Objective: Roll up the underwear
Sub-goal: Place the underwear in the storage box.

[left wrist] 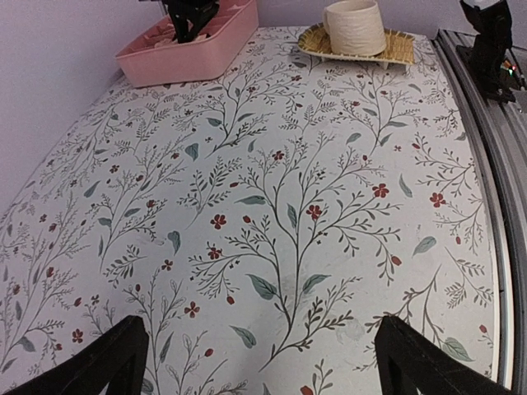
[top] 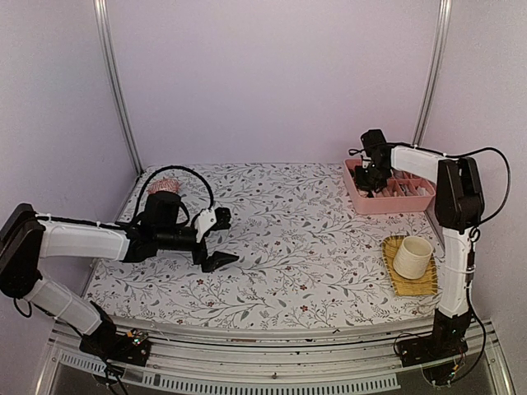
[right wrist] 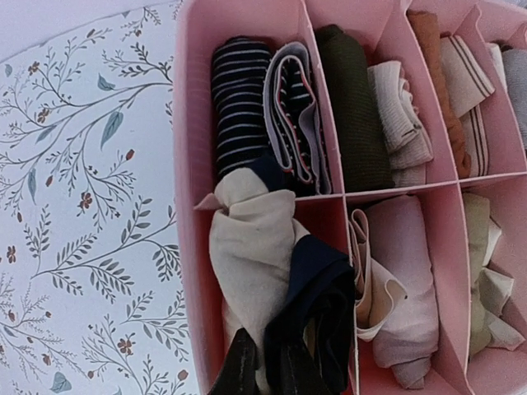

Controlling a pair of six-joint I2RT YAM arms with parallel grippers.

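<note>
Right gripper (right wrist: 265,372) is being held clenched on the beige underwear (right wrist: 255,239), with the bundle's black-edged end being pinched between the dark fingers. The bundle is being kept in the near-left compartment of the pink organizer (right wrist: 189,164), its top being pressed against the cross divider (right wrist: 329,197). Just past that divider, the striped navy underwear (right wrist: 239,99) is being seen rolled in the next compartment, touching a folded grey-and-red piece (right wrist: 292,115). The neighbouring cells are being crowded by an olive roll (right wrist: 354,107), a ribbed white roll (right wrist: 399,115) and a pale pink cloth (right wrist: 403,271). In the top view the right gripper (top: 368,177) is being held down into the organizer (top: 387,204) at the far right of the floral table cover (top: 288,230).

Left gripper (left wrist: 262,370) is being held released, its 2 fingertips (left wrist: 107,362) spread wide above bare floral cover (left wrist: 272,206); nothing is being gripped. In the top view it (top: 216,247) is being held well apart from the organizer. A cup (top: 412,257) is being shown standing on a woven tray (top: 394,280) near the right arm, and a red-and-white patterned cloth item is being partly hidden behind the left arm.
</note>
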